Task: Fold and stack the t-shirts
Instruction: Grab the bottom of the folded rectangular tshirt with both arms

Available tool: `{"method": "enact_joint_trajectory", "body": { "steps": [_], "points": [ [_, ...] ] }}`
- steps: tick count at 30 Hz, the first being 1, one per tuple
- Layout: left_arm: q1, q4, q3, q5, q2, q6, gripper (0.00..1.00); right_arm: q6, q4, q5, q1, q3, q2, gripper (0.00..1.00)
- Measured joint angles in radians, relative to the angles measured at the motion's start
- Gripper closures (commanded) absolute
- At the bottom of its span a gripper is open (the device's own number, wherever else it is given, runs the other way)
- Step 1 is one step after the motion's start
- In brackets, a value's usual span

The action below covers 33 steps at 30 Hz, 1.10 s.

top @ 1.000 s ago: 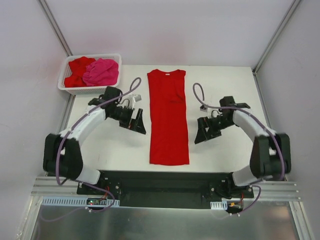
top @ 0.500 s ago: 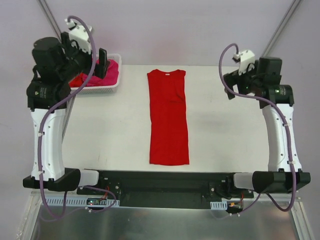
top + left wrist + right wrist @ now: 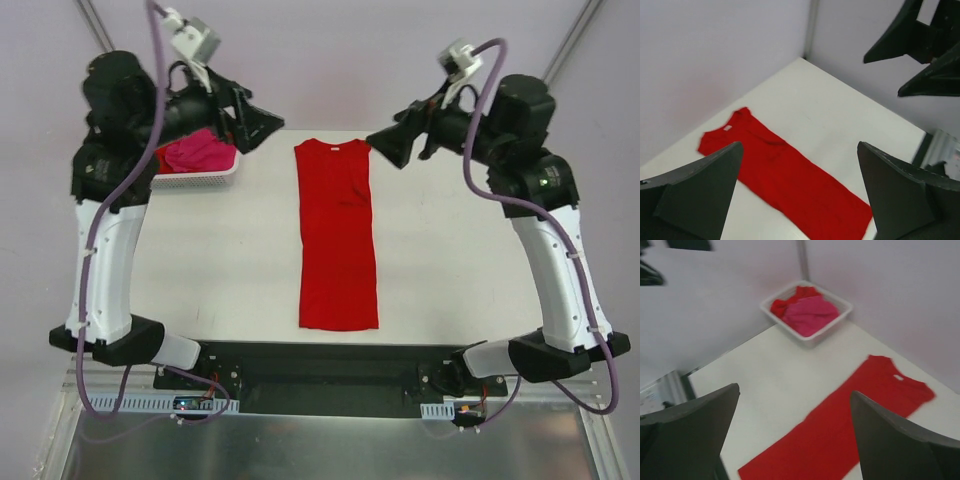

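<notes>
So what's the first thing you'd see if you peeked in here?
A long, narrow red t-shirt lying flat down the middle of the white table. The left gripper and right gripper hang high over the table's far end, open and empty, pointing at each other. In the far left corner, a white basket holds a crumpled pink t-shirt.
</notes>
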State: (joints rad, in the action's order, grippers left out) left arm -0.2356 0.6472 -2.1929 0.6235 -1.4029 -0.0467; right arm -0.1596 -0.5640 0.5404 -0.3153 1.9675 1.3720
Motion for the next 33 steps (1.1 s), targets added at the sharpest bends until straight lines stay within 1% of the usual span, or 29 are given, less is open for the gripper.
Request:
{"method": "enact_joint_trajectory", "body": {
  "steps": [1,5,7,9,11,14,18,21,24,29,33],
  "points": [
    [-0.037,-0.014,0.026,0.026,-0.021,-0.018,0.01,0.01,-0.001,0.005,-0.069,-0.008,0.01,0.04],
    [-0.148,-0.021,0.107,0.119,-0.101,-0.025,0.01,0.008,-0.023,0.017,-0.216,-0.023,0.038,0.04],
    [-0.208,-0.02,0.14,0.138,-0.136,-0.018,0.0,0.008,-0.029,0.017,-0.249,-0.023,0.051,0.04],
    [-0.257,-0.019,0.163,0.145,-0.157,0.002,0.01,0.001,-0.032,0.011,-0.253,-0.023,0.058,0.04],
    [-0.307,-0.019,0.183,0.121,-0.163,0.057,0.01,-0.013,-0.051,-0.009,-0.251,-0.023,0.06,0.04],
    [-0.322,-0.041,0.197,0.098,-0.159,0.122,0.01,-0.032,-0.086,-0.042,-0.247,-0.01,0.054,0.04],
    [-0.342,-0.048,0.233,0.099,-0.158,0.161,0.01,-0.037,-0.071,-0.113,-0.236,0.031,0.058,0.04],
    [-0.353,-0.05,0.29,0.089,-0.159,0.183,0.01,-0.041,-0.058,-0.15,-0.231,0.05,0.057,0.04],
    [-0.352,-0.055,0.357,0.049,-0.161,0.211,0.01,-0.06,-0.055,-0.189,-0.231,0.051,0.05,0.04],
    [-0.338,-0.059,0.51,-0.022,-0.163,0.269,0.01,-0.067,-0.054,-0.216,-0.193,0.017,0.007,0.04],
    [-0.331,-0.055,0.567,-0.048,-0.187,0.273,0.01,-0.04,-0.044,-0.25,-0.171,-0.039,-0.043,0.04]
  ]
}}
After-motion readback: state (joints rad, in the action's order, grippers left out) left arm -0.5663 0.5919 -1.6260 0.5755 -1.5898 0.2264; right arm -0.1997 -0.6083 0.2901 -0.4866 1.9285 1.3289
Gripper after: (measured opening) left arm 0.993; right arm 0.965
